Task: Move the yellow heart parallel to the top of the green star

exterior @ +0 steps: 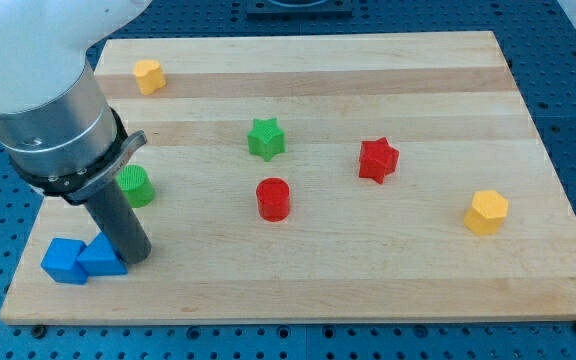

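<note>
The wooden surface (388, 280) was the biggest thing before me, and I placed everything else against the green star (265, 138), which sat a little toward the view's top of the board's middle. My arm (38, 90) filled the view's upper left, well to the star's left, and its rod ran down to my tip (136, 258), which rested low and far left of the star, touching or just beside the two blue blocks (80, 260). I carry no gripper, so there was nothing to open or close, and the rod held nothing. The yellow hexagonal block (486, 212) lay far right of the star and lower; the red star (378, 159) sat near its right, the red cylinder (273, 198) just below it, and the green cylinder (135, 186) to its left beside my rod. The yellow heart (148, 75), my target, lay near the top left corner, up and left of the star, untouched. I judged the approach step was not yet begun: next I would need to reach the heart's far side and nudge it down level with the star's top.
</note>
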`<state>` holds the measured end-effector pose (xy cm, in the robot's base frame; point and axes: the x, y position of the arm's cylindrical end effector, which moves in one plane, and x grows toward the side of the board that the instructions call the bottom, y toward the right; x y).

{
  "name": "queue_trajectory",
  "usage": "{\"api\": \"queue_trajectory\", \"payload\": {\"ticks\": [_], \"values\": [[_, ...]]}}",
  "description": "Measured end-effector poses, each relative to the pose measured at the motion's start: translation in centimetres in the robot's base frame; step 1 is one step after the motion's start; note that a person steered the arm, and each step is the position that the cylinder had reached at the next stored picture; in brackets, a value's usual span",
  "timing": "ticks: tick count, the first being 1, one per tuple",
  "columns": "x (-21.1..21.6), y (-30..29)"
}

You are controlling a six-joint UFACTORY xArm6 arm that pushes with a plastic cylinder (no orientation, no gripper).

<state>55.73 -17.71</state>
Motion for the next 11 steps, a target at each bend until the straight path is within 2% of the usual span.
{"api": "queue_trajectory", "payload": {"ticks": [8, 9, 11], "values": [[-1.6, 0.0], [-4.6, 1.4], [-8.1, 5.0]]}}
